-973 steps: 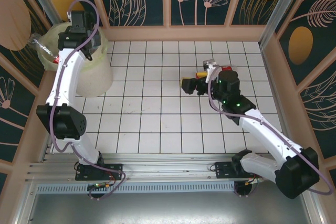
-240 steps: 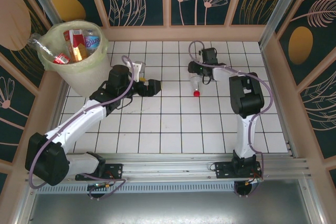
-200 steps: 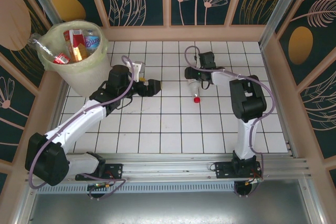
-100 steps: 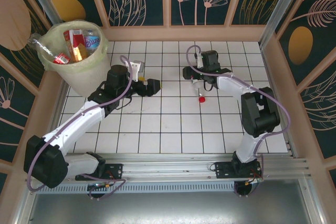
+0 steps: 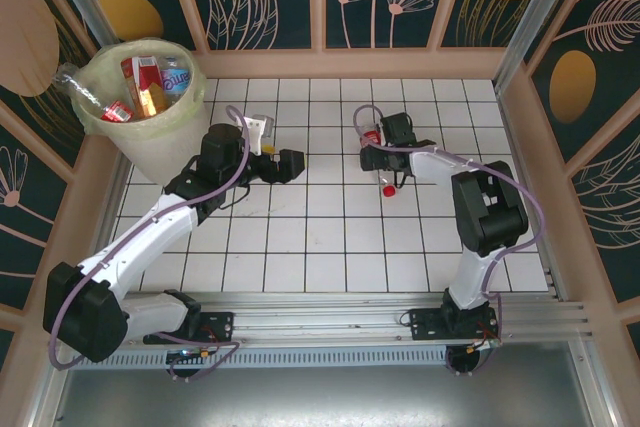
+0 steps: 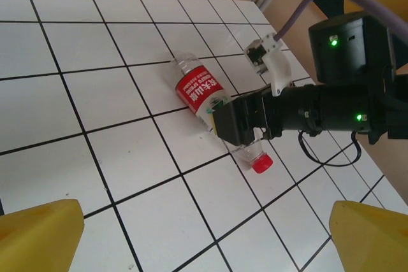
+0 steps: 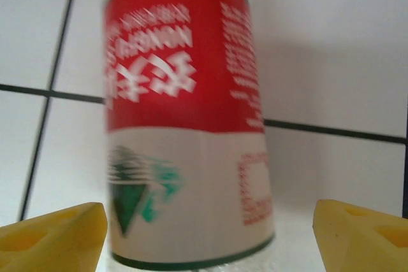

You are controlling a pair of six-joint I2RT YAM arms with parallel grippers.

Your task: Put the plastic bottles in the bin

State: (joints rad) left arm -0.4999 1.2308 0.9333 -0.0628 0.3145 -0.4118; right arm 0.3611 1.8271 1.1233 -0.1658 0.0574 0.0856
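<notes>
Lying flat on the white tiled table (image 5: pixel 300 237), a little right of the middle: one clear plastic bottle (image 5: pixel 381 165) with a red label. Red cap (image 5: pixel 389 190) toward the near edge, base toward the back wall (image 5: pixel 330 64). Directly over its middle, the right gripper (image 5: pixel 372 156), set crosswise to the body. In the right wrist camera, the label (image 7: pixel 185 62) between two yellow fingertips (image 7: pixel 57 230). Jaws spread wider than the bottle, with a strip of tile showing on one side and almost none on the other. So open around it, not pressed onto it. In the left wrist camera, the same cap (image 6: pixel 261 164) sticking out past the black gripper body.

Left gripper (image 5: pixel 290 163) well above the tiles left of the middle, well apart from the bottle and pointing toward it. Its yellow fingertips (image 6: pixel 38 237) far apart in the lower corners of its own camera, so open as well.

Bottle well apart from the back wall and from the right wall (image 5: pixel 520 147). Open tiles on its near side. Between bottle and bin, the left arm and its gripper.

Bin (image 5: pixel 180 152) in the far left corner, pale cream, lined with a translucent bag. Inside, several things (image 5: pixel 150 82) with red and blue labels, piled close to the rim. One clear crushed bottle (image 5: pixel 70 80) leaning out over the rim on the left side.
</notes>
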